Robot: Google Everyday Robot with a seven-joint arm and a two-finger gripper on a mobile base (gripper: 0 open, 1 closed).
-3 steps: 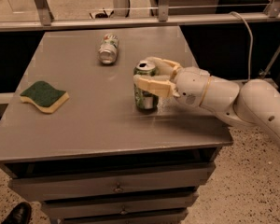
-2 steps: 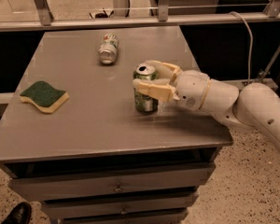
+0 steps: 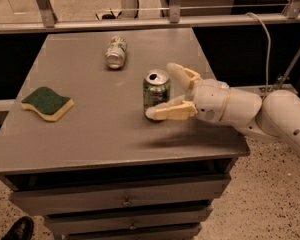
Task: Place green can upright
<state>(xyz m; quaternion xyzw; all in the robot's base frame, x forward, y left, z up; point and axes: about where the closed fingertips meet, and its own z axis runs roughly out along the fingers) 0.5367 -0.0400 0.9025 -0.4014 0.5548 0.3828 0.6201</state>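
Observation:
The green can (image 3: pixel 155 93) stands upright on the grey table (image 3: pixel 90 134), right of its middle, pull-tab top facing up. My gripper (image 3: pixel 162 91) is at the can's right side with its fingers spread wide. One finger (image 3: pixel 179 74) lies behind the can, the other finger (image 3: pixel 169 112) lies in front of its base. The fingers look slightly apart from the can's wall, not clamped on it. The white arm reaches in from the right.
A white-silver can (image 3: pixel 115 52) lies on its side at the table's back middle. A green-and-yellow sponge (image 3: pixel 47 103) lies at the left. Drawers sit below the tabletop. A rail runs behind the table.
The gripper was shut around the can; now its fingers have opened and drawn back to the right. The can stays upright in the same spot.

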